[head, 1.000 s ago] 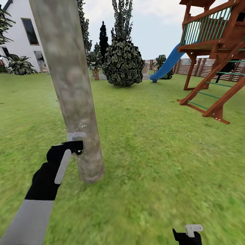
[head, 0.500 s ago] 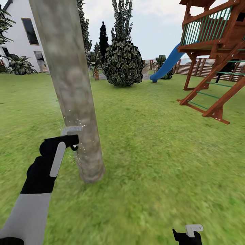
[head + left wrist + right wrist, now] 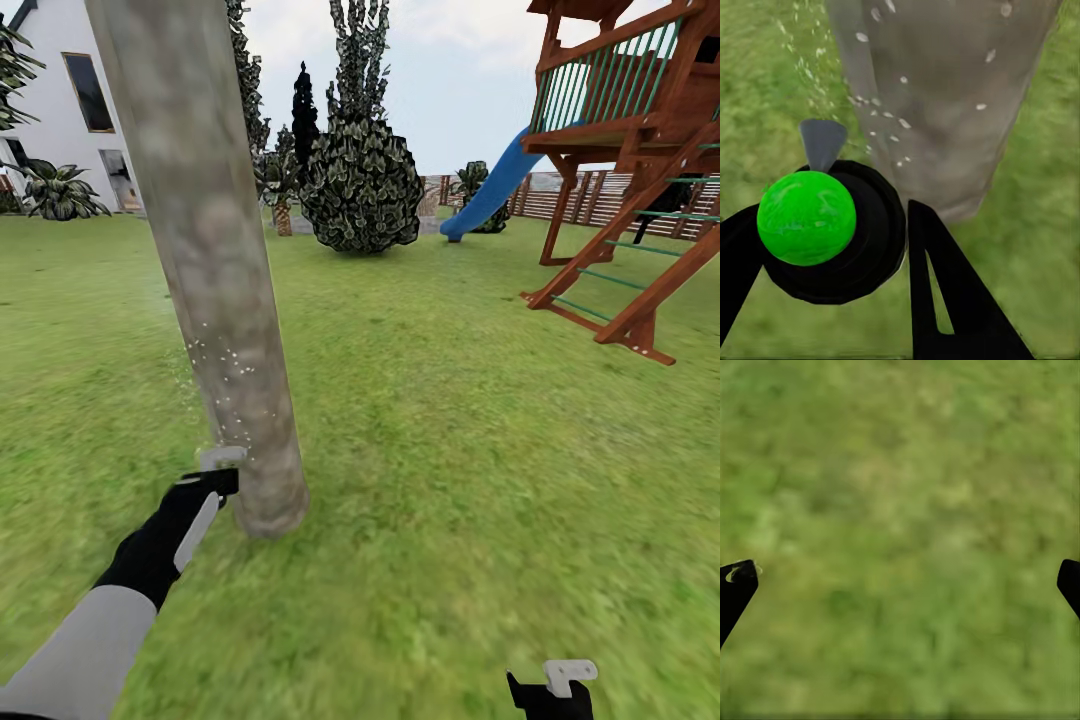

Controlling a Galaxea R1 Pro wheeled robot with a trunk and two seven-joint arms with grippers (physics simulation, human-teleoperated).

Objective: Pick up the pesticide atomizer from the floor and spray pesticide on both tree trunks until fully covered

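Note:
A thick grey-brown tree trunk (image 3: 205, 280) rises from the grass floor (image 3: 450, 450) just left of centre. White specks of pesticide (image 3: 222, 362) dot its lower bark, and they also show on the tree trunk (image 3: 945, 90) in the left wrist view. My left gripper (image 3: 218, 480) is low beside the trunk's base, shut on the pesticide atomizer (image 3: 222, 460). Up close, the atomizer (image 3: 806, 217) has a black body, a green round top and a grey nozzle aimed at the bark. My right gripper (image 3: 552, 690) hangs open over bare grass, its black fingertips (image 3: 736, 581) wide apart.
A wooden play tower (image 3: 640, 150) with a blue slide (image 3: 490, 190) stands at the right. A round dark bush (image 3: 362, 185) and tall trees are behind, a white house (image 3: 70, 110) at the far left, and a slat fence (image 3: 590, 195) at the back.
My left arm first lifted the atomizer a little up the trunk, then dropped it down toward the trunk's base. More white specks now show higher on the bark. The right arm is still.

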